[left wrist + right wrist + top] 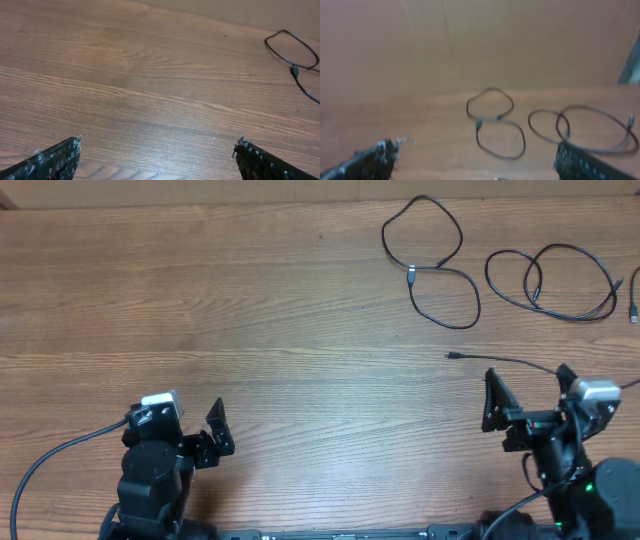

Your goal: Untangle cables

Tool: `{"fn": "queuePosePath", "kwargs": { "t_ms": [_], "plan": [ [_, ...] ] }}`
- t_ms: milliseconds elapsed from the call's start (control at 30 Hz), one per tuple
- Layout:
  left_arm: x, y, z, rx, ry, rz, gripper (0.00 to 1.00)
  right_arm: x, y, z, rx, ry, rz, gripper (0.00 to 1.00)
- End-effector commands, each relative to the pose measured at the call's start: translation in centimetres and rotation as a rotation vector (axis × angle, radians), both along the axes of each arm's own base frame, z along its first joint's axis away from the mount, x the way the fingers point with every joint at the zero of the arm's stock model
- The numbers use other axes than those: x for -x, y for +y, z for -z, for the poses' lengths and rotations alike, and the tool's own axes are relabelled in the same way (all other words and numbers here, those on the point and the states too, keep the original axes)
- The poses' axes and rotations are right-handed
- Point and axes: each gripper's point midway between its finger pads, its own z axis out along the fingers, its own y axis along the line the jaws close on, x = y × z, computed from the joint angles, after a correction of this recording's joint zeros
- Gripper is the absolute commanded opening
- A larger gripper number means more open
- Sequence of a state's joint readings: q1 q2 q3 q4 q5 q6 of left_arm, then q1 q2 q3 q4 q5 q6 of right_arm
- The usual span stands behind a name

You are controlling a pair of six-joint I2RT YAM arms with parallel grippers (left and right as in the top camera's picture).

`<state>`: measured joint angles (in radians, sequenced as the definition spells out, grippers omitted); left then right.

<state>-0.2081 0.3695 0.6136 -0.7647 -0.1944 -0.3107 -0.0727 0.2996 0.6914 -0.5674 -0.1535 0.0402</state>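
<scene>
The left claw (pixel 157 144) stands wide open above the counter (pixel 125 75), holding nothing. The right claw (pixel 528 377) is also spread open and empty. Just beyond the right claw lies a thin cable (pixel 500 361). Farther beyond it lie a figure-eight cable (pixel 432 255) and a double-looped cable (pixel 550 280), apart from each other.
</scene>
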Motion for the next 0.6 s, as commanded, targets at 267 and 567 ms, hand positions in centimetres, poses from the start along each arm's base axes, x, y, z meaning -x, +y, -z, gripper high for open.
{"fn": "queuePosePath", "kwargs": {
  "t_ms": [267, 567],
  "plan": [
    [0.0, -0.1, 0.1, -0.014, 0.0, 0.015, 0.99, -1.3, -0.4, 4.8, -0.135, -0.177, 0.013, 1.0],
    [0.0, -0.1, 0.1, -0.014, 0.0, 0.015, 1.0, -1.7, -0.8, 8.4, -0.155, -0.146, 0.037, 1.0]
  ]
}}
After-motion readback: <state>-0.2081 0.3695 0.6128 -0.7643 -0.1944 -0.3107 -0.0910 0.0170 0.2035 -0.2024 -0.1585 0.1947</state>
